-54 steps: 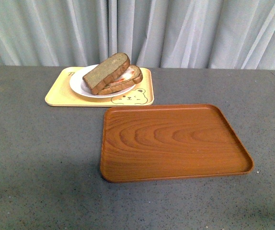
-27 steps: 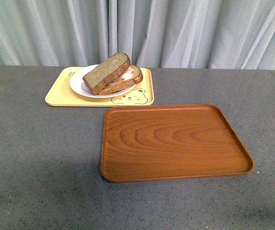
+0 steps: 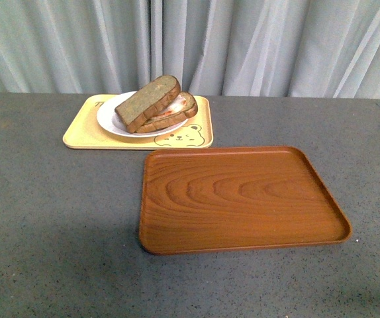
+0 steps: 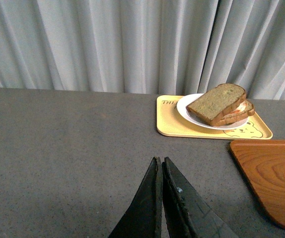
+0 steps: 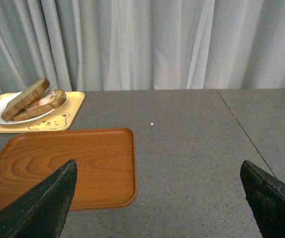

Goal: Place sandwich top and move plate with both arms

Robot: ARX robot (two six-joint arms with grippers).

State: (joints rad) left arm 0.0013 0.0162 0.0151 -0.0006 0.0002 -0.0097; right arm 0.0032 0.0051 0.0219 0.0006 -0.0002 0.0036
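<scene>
Two grippers idle: left (image 4: 161,166) pinched closed and empty, right (image 5: 157,173) spread wide. Top (image 3: 147,101) leans tilted on the egg slice (image 3: 174,110), on the plate (image 3: 108,119) in the yellow tray (image 3: 84,132). Grip its crust edges, probably from the raised end, and lay it flat.

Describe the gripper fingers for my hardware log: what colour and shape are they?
Both grippers have plain matte black fingers tapering to points, with no markings or cables showing. The left gripper has flat wedge-shaped fingers with a small silvery screw on one. Each gripper's two dark fingers show. The arms are out of view.
</scene>
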